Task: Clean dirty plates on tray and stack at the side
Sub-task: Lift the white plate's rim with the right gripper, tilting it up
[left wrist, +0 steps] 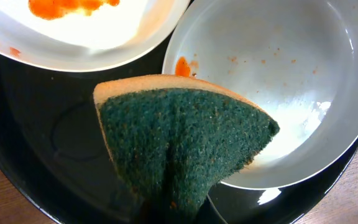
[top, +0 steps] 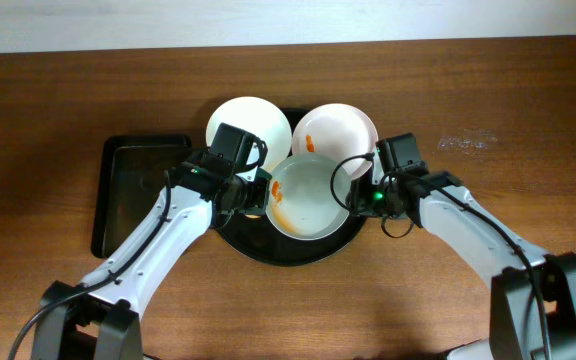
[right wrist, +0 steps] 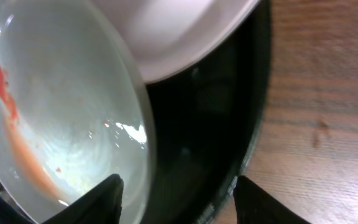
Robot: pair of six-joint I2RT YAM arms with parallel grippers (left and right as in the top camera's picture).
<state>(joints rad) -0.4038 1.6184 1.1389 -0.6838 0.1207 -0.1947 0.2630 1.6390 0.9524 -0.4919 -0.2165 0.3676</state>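
Three white plates lie on the round black tray [top: 290,253]: one back left [top: 243,122], one back right [top: 340,130] with an orange smear, and one in front [top: 313,200] with an orange smear along its left side. My left gripper [top: 254,194] is shut on a green and yellow sponge [left wrist: 185,143], held over the tray at the front plate's left rim [left wrist: 278,74]. My right gripper [top: 361,196] is open at that plate's right rim. In the right wrist view one finger is over the plate [right wrist: 55,106] and the other is past the tray's edge [right wrist: 210,124].
A smaller rectangular black tray [top: 128,190] lies to the left of the round one. The brown wooden table [top: 508,110] stretches right and front. In the left wrist view the back left plate [left wrist: 86,31] carries an orange sauce blob.
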